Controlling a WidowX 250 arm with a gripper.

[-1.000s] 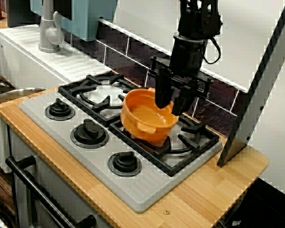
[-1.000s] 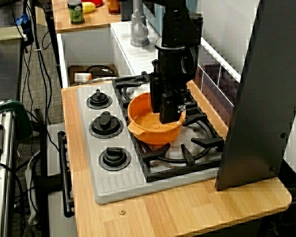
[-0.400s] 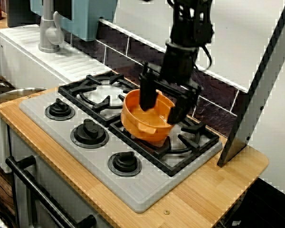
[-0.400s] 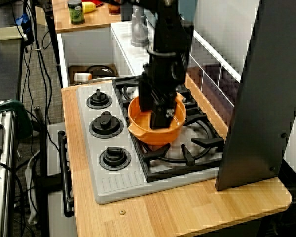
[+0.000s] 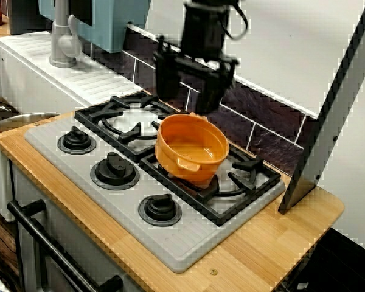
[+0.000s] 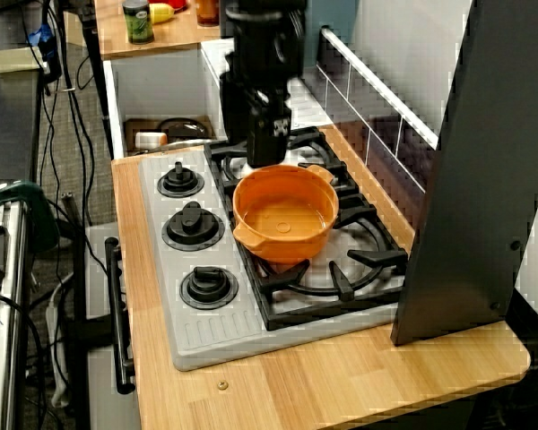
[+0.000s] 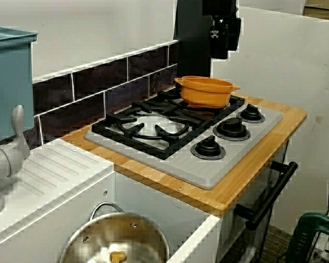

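Stove-front view, desk (image 5: 274, 243): wooden top nearest the camera, carrying the grey hob.
Knobs (image 5: 114, 170): three in a row along the hob's near edge, just in front of the pot.
Grate (image 5: 246, 182): black bars over the burner farther from the sink; the pot sat on them.
Orange pot (image 5: 191, 149): upright on that grate with no lid. In the higher view the pot (image 6: 285, 215) looked empty inside.
Handling: I judged it stiff, glossy and fairly light while empty. It seemed apt to skate on the bars if nudged sideways.
Hold: I judged the rim wall the best place, one finger inside and one outside. The near lug (image 5: 184, 163) and far lug (image 6: 316, 170) looked too small and sloped to pinch well.
Tool (image 5: 188, 85): hung above and behind the pot, apart from it, fingers spread wide with nothing between them. The sink-end view put the tool (image 7: 222, 35) well above the rim.
Tiles (image 5: 274, 121): dark wall strip behind the hob.
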